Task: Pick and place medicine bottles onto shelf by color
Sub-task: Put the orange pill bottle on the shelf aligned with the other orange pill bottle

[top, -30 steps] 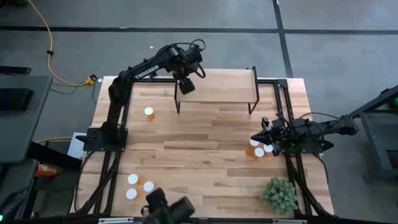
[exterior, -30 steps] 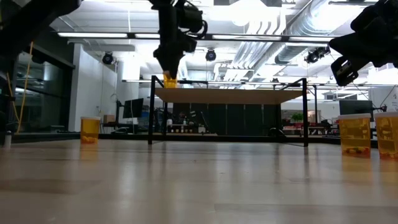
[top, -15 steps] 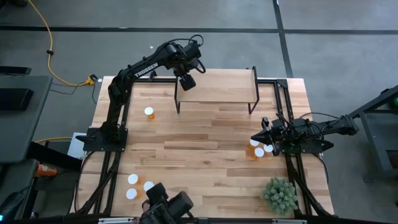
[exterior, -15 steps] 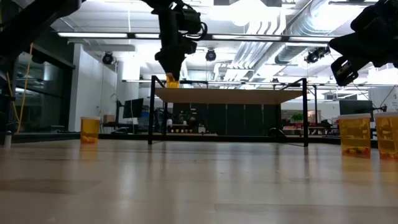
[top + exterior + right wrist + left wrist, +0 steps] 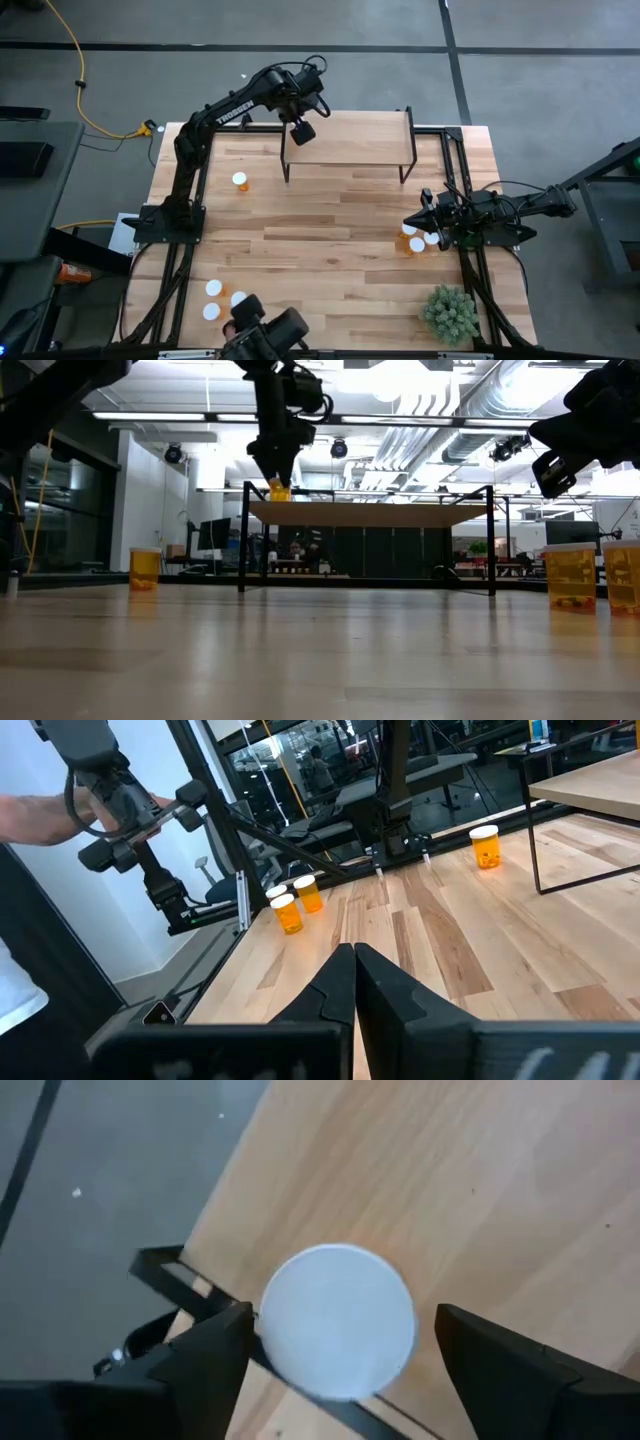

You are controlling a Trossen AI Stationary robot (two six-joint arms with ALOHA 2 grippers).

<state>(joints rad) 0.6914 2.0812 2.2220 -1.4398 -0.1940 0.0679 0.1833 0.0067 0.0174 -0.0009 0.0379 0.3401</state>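
Over the shelf's point(image 5: 350, 140) left end, the left pincer point(image 5: 301, 131) is hanging straight above a medicine bottle point(image 5: 338, 1336) that is standing upright on the light-wood board, right by its corner. Its fingers point(image 5: 205, 1362) are standing apart on either side of the white cap, with a gap showing on each side, so the bottle appears to be resting on the shelf by its own weight rather than being carried; this reads as a release just at the placing spot. From the low view the bottle point(image 5: 278, 489) is showing as a small amber cylinder sitting on the board's top edge beneath the dark wrist.

At the surface's point(image 5: 330, 240) right edge, the right pincer point(image 5: 411, 221) is waiting with its fingers pressed together, holding nothing, beside a cluster of bottles point(image 5: 418, 239) that are likely next in line. One lone bottle point(image 5: 240, 181) is standing on the left part of the surface, and three more point(image 5: 222, 297) are grouped near the front left. Each is translucent orange-amber with a round white cap
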